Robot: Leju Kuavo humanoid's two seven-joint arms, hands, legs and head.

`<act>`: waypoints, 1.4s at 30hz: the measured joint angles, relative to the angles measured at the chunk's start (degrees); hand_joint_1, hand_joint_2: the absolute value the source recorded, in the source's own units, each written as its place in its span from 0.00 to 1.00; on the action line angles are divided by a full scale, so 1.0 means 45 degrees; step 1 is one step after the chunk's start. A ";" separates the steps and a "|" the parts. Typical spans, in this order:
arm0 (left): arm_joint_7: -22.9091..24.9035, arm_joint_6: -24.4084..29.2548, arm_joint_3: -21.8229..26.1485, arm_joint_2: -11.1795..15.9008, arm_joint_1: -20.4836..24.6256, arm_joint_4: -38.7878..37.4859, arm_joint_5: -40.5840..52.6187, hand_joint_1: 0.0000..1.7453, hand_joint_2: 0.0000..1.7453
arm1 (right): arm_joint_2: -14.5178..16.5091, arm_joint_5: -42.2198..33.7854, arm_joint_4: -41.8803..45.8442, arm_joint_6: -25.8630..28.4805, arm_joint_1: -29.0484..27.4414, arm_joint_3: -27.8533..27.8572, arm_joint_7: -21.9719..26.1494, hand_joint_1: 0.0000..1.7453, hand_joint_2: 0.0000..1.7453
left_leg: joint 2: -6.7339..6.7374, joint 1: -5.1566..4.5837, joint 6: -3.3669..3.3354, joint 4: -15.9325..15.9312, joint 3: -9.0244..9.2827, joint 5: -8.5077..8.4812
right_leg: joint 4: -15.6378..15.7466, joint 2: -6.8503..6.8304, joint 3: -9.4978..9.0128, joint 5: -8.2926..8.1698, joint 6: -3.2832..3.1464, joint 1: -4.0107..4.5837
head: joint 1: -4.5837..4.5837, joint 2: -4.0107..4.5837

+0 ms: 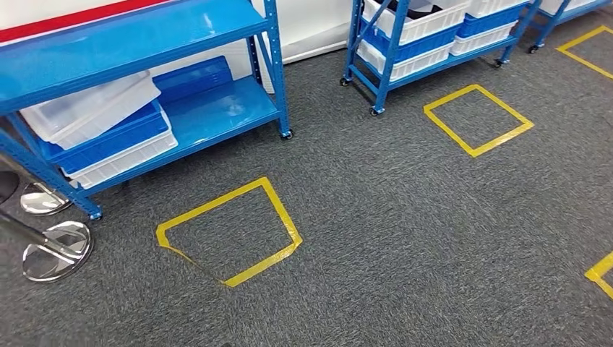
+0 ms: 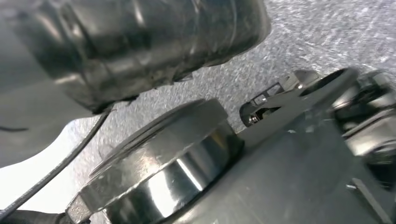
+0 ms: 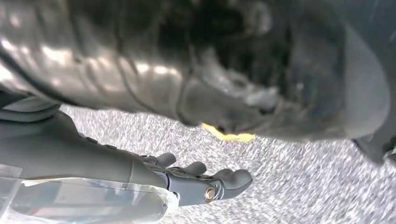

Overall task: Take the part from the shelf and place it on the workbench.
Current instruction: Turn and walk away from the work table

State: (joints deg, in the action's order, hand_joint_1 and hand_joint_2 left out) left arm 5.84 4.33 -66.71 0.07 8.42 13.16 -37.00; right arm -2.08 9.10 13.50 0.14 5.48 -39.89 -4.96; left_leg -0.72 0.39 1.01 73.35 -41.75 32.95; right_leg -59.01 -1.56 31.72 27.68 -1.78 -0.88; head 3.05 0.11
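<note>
In the right wrist view my right hand (image 3: 140, 179) hangs over the grey carpet, dark fingers (image 3: 224, 182) stretched out and slightly curled at the tips. A clear plastic bag (image 3: 88, 203) with the part lies against the hand's underside, and the hand appears to hold it. What is inside the bag is too blurred to make out. In the left wrist view a grey cover of my left hand (image 2: 135, 46) is close to the lens, and its fingers are partly visible. A blue shelf (image 1: 217, 108) with white and blue bins stands at the left of the head view.
A second blue wheeled shelf (image 1: 390, 50) with white and blue bins stands at the back. Yellow tape squares (image 1: 228, 231) (image 1: 477, 119) mark the grey carpet. Two chrome stanchion bases (image 1: 56, 249) sit at the left edge, by the near shelf's leg.
</note>
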 joint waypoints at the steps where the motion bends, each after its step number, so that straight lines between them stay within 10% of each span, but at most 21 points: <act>1: -0.0002 0.0001 -0.0005 0.0017 -0.0019 0.0000 -0.0001 0.00 0.00 | 0.0000 -0.0006 -0.0002 -0.0001 0.0001 -0.0012 -0.0004 0.00 0.00 | 0.0042 0.0006 0.0007 0.0003 -0.0023 -0.0158 | -0.0002 -0.0164 -0.0026 0.0032 0.0000 0.0004 | 0.0002 0.0000; 6: 0.0034 0.0330 -0.0008 -0.0031 -0.0005 0.0019 -0.0038 0.00 0.00 | 0.0001 0.0070 0.0000 -0.0017 0.0028 -0.0072 -0.0046 0.00 0.00 | 0.1020 -0.0166 -0.0273 -0.3222 0.1624 -0.1619 | -0.0002 -0.0855 -0.0302 0.0260 0.0209 0.0094 | -0.0011 0.0000; 9: 0.0079 0.0366 -0.0008 -0.0069 -0.0042 0.0029 -0.0044 0.00 0.00 | 0.0002 0.0061 0.0009 -0.0018 0.0099 -0.0114 -0.0098 0.00 0.00 | 0.0713 -0.0178 -0.0476 -0.3404 0.1698 -0.1617 | 0.0039 -0.1156 -0.0437 0.0364 0.0391 0.0133 | -0.0020 0.0000; 11: 0.0069 0.0366 -0.0008 -0.0085 -0.0066 0.0030 -0.0040 0.00 0.00 | -0.0001 0.0027 0.0018 0.0000 0.0120 -0.0151 -0.0124 0.00 0.00 | 0.0442 -0.0096 -0.0614 -0.3546 0.1803 -0.1672 | -0.0383 -0.0796 -0.0326 0.0692 0.0506 0.0106 | -0.0063 0.0000; 15: 0.0019 0.0361 -0.0012 -0.0123 -0.0005 0.0038 0.0026 0.00 0.00 | -0.0011 -0.0282 0.0016 -0.0165 0.0048 -0.0170 -0.0147 0.00 0.00 | -0.0121 -0.0076 -0.0787 -0.3589 0.1871 -0.1666 | -0.3224 0.0193 0.1170 0.1835 0.0594 0.0056 | -0.0146 0.0000; 17: 0.0002 0.0338 -0.0013 -0.0126 -0.0027 0.0039 0.0075 0.00 0.00 | -0.0015 -0.0620 0.0008 -0.0430 0.0019 -0.0170 -0.0274 0.00 0.00 | -0.0387 -0.0077 -0.0779 -0.3547 0.1912 -0.1628 | -0.3119 0.0255 0.1321 0.1328 0.0598 0.0045 | -0.0154 0.0000; 21: -0.0032 0.0293 -0.0013 -0.0119 -0.0039 0.0040 0.0188 0.00 0.00 | -0.0063 -0.1309 -0.0022 -0.0955 0.0043 -0.0170 -0.0945 0.00 0.00 | -0.0688 -0.0105 -0.0590 -0.3333 0.1916 -0.1472 | -0.0439 0.0528 0.0341 -0.0110 0.0495 0.0015 | -0.0165 0.0000; 26: -0.0114 0.0271 -0.0030 -0.0055 -0.0057 0.0041 0.0323 0.00 0.00 | -0.0123 -0.1480 -0.0055 -0.1365 0.0062 -0.0170 -0.1349 0.00 0.00 | -0.0475 -0.0096 -0.0254 -0.2953 0.1701 -0.1158 | -0.0096 0.0507 0.0199 -0.0189 0.0167 0.0003 | -0.0121 0.0000; 31: -0.0157 0.0268 -0.0087 -0.0039 -0.0045 0.0046 0.0341 0.00 0.00 | -0.0152 -0.1536 -0.0089 -0.1343 0.0037 -0.0170 -0.1418 0.00 0.00 | 0.0010 0.0006 -0.0016 0.0289 0.0095 0.0163 | -0.0059 0.0269 0.0185 -0.0193 0.0031 -0.0009 | -0.0021 0.0000; 36: -0.0170 0.0279 -0.0092 0.0000 -0.0022 0.0049 0.0370 0.00 0.00 | -0.0154 -0.1536 -0.0106 -0.1309 0.0039 -0.0170 -0.1419 0.00 0.00 | 0.0206 -0.0007 -0.0154 -0.2949 0.1661 -0.1477 | -0.0087 0.0201 0.0076 -0.0095 0.0196 0.0028 | -0.0015 0.0000; 42: -0.0170 0.0264 -0.0096 0.0023 -0.0022 0.0049 0.0429 0.00 0.00 | -0.0169 -0.1524 -0.0108 -0.1356 0.0074 -0.0170 -0.1434 0.00 0.00 | 0.0141 0.0016 -0.0577 -0.3554 0.1967 -0.1568 | -0.0744 0.0182 0.0305 0.0412 0.0604 0.0040 | -0.0058 0.0000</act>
State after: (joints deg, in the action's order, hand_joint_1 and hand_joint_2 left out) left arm 5.07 5.51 -67.14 0.17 8.32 13.38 -35.08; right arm -2.84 2.24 13.02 -5.97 5.82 -40.65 -11.41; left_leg -0.08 0.46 -1.59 57.35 -32.90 25.89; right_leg -62.36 -0.74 33.09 29.53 0.94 -0.71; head 2.79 0.11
